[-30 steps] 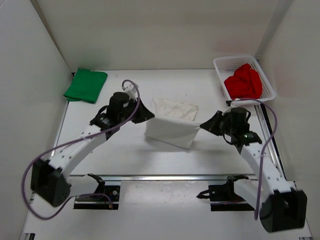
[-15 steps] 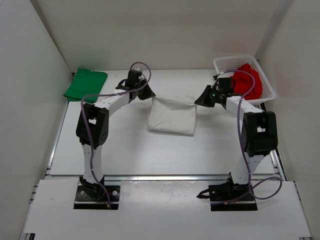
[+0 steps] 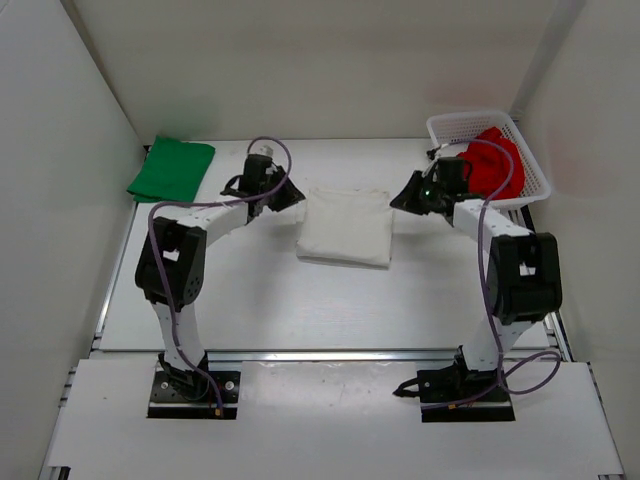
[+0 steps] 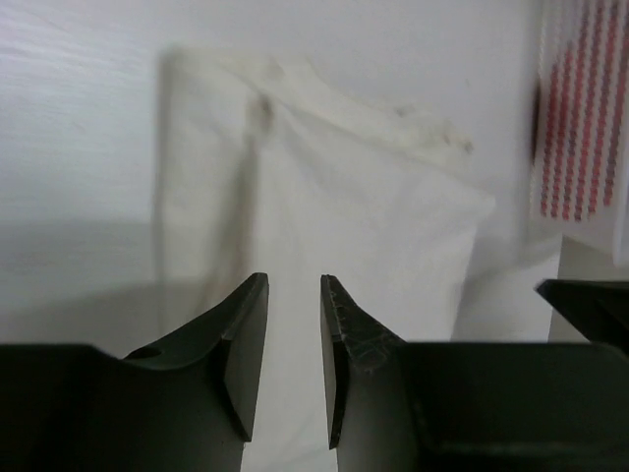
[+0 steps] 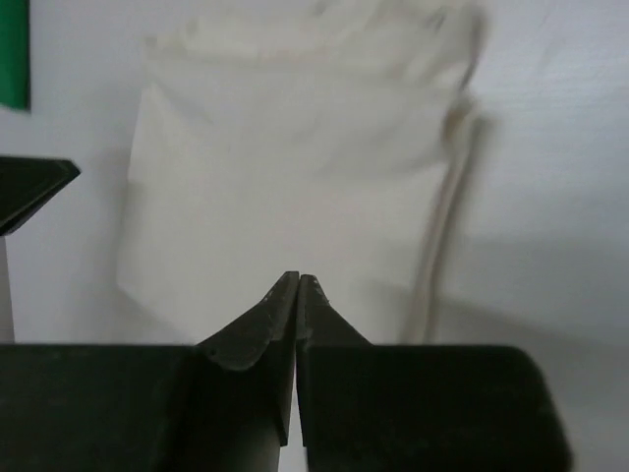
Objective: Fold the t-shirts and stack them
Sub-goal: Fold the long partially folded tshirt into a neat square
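Note:
The white t-shirt lies folded flat in the middle of the table. My left gripper is at its back left corner, open by a narrow gap with nothing between the fingers. My right gripper is at the back right corner. In the right wrist view its tips are together and no cloth shows between them. The white t-shirt fills both wrist views beyond the fingertips. The green t-shirt lies folded at the back left. The red t-shirt is bunched up in the basket.
A white mesh basket stands at the back right corner, just behind the right arm. White walls close the table in on the left, back and right. Both arms reach far out from their bases at the near edge.
Both grippers carried the white t-shirt's raised edge toward the back and laid it down, so the shirt now lies flat. The left gripper's jaws have opened and let go.

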Tool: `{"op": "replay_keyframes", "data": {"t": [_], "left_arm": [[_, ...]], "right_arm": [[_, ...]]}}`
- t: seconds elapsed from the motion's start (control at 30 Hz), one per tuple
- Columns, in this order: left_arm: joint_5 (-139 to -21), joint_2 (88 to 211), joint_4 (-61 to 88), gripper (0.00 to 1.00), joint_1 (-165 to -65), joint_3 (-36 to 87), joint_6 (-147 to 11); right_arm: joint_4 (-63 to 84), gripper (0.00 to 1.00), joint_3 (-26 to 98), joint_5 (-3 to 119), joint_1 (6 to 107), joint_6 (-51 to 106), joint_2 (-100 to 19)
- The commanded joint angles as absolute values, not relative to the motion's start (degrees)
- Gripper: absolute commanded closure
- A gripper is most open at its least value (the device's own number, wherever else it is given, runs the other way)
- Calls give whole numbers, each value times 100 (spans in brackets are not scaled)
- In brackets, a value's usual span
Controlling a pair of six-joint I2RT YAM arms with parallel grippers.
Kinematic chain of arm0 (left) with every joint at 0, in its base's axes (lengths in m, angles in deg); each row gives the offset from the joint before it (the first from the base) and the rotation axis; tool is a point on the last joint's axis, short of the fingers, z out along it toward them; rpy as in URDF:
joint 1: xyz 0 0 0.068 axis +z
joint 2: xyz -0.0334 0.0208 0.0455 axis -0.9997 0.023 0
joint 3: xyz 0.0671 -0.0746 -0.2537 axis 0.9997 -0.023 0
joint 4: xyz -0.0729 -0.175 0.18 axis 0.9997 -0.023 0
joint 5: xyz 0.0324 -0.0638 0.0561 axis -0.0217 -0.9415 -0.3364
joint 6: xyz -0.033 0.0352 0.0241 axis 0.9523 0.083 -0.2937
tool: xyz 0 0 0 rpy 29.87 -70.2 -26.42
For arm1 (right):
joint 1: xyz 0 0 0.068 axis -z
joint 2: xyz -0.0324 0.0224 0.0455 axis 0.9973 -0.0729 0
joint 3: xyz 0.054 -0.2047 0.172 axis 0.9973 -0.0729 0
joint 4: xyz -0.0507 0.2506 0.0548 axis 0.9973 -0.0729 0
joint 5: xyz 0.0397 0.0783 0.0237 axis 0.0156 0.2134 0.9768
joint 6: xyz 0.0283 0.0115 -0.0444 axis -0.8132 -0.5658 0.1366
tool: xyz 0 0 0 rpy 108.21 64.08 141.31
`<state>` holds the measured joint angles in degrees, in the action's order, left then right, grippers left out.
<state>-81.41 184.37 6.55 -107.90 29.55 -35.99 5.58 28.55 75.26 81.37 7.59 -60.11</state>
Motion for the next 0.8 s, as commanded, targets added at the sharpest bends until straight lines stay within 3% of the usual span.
{"op": "replay_keyframes", "data": {"t": [0.0,0.17,0.47,0.63,0.77], "left_arm": [[-8299,17993,1385,62,-11496,2400,-3693],[-8308,18310,1412,68,-11427,1488,-3658],[-8686,16784,2757,69,-11399,-1422,-3061],[-8756,15798,2582,66,-11444,-1583,-2964],[-8581,15646,2292,65,-11513,-855,-3077]], "right_arm": [[1062,100,1903,7600,7591,562,-5488],[1790,100,793,7574,7255,307,-5514],[2100,100,-955,7407,6931,140,-4558],[1687,99,-940,7415,7052,245,-3705],[1484,100,-168,7599,7237,412,-3947]]}}
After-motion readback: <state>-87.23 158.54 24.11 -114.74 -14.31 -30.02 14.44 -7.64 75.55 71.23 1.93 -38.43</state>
